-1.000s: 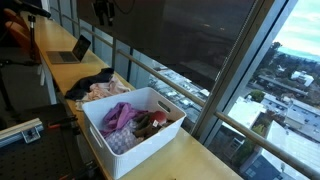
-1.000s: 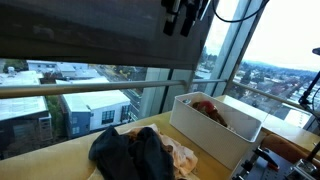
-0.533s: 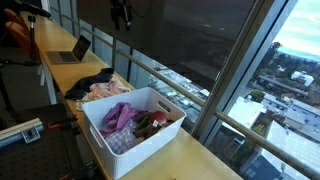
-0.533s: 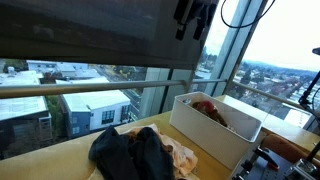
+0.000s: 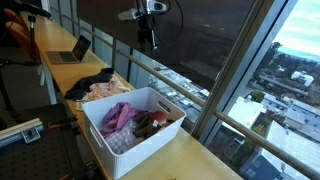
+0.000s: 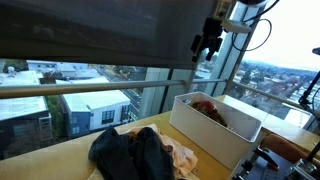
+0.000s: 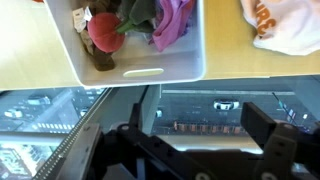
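Observation:
My gripper [image 5: 150, 38] hangs high in the air above the table, open and empty, in both exterior views [image 6: 210, 42]. In the wrist view its two dark fingers [image 7: 200, 135] stand wide apart with nothing between them. Below it a white plastic bin [image 5: 150, 137] holds several crumpled clothes, purple and dark, and a round red plush toy; it also shows in the wrist view [image 7: 190, 60] and in an exterior view [image 6: 240, 135]. A pile of dark and peach clothes [image 5: 98, 88] lies on the wooden table beside the bin, also seen in an exterior view [image 6: 135, 152].
A long wooden table [image 5: 190, 155] runs along a glass window wall with a metal rail [image 5: 190, 88]. An open laptop [image 5: 72, 52] stands at the far end. A white and orange garment [image 7: 285, 25] lies next to the bin.
My gripper has moved sideways high above the table, from over the clothes pile toward the space above the bin. The bin and clothes have not moved.

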Tool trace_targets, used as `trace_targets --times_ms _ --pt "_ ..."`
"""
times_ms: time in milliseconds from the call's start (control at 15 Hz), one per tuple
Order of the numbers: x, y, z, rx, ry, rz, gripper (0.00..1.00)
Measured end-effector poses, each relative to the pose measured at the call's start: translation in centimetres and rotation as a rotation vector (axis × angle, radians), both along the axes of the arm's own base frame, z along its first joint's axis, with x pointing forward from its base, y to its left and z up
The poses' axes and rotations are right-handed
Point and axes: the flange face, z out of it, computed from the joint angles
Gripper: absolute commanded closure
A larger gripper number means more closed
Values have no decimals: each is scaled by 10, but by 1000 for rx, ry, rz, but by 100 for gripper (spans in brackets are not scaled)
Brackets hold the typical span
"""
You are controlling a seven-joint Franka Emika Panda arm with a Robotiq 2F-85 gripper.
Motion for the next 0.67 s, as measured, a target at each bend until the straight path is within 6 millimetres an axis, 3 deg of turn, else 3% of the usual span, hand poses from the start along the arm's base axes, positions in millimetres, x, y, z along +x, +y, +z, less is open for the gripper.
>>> trace_targets --times_ms 333,667 --pt "1 -95 -81 12 31 -109 0" --pt "-11 -153 -170 27 76 -185 0"
